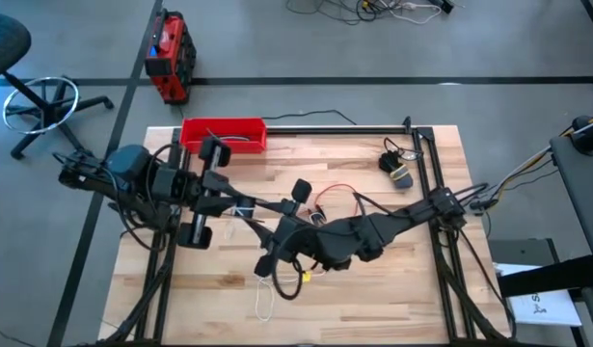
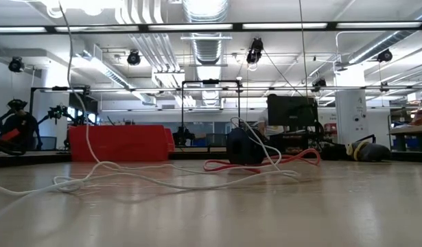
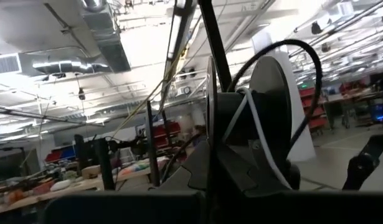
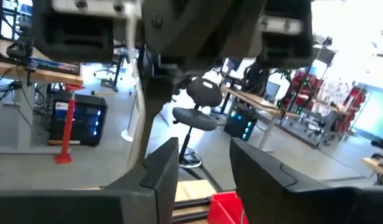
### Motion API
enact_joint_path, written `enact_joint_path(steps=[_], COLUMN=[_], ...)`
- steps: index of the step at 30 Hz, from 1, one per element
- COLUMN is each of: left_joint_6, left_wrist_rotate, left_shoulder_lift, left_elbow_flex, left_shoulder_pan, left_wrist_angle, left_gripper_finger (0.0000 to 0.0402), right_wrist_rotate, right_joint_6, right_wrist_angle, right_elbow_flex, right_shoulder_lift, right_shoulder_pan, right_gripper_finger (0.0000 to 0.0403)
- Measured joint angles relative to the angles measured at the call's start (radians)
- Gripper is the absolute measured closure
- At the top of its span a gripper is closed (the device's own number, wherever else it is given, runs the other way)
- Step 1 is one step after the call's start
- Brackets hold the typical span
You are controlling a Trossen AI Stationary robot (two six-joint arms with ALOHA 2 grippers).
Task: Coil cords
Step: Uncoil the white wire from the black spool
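The white cord [image 1: 264, 294] lies in loose loops on the near half of the table. In the low view, the white cord [image 2: 128, 180] climbs from the table out of the picture's top. The red cord [image 1: 336, 191] lies bunched at the table's middle, beside a dark piece [image 2: 245, 147]. My left gripper [image 1: 246, 204] points toward the table's right edge and is shut on the white cord. My right gripper [image 1: 253, 227] faces it from the right, tipped upward and open [image 4: 203, 168]. In the left wrist view the white cord [image 3: 256, 134] runs over a round disc. My left gripper holds the white cord [image 4: 139, 124] up off the table; below the hold the cord hangs down past my right gripper. The gripper's own body hides the place of contact, so the part and the kind of hold cannot be told.
A red tray [image 1: 224, 133] stands at the far edge, left of centre. A dark grey piece with cables [image 1: 397, 170] lies at the far right. A small yellow piece [image 1: 306, 277] sits near the white cord. Black frame bars run along the table's far and right sides.
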Motion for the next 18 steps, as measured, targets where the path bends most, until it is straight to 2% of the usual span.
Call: enact_joint_path(steps=[3,8,18], left_joint_6=[-0.008,-0.008,-0.032], left_wrist_rotate=[0.010,0.011,0.015], left_shoulder_lift=[0.001,-0.008,-0.026], left_elbow_flex=[-0.007,-0.012,-0.013], left_shoulder_pan=[0.001,0.001,0.001], left_wrist_angle=[0.007,0.009,0.004], left_gripper_finger=[0.0401,0.0401,0.0401], right_wrist_rotate=[-0.028,-0.178,-0.175], right_joint_6=[0.032,0.076,0.070], right_wrist_angle=[-0.002,-0.002,-0.043], right_elbow_flex=[-0.022,-0.039,-0.041], right_shoulder_lift=[0.001,0.001,-0.001], right_shoulder_pan=[-0.013,-0.019,-0.016], right_gripper_finger=[0.0274,0.0289,0.0281])
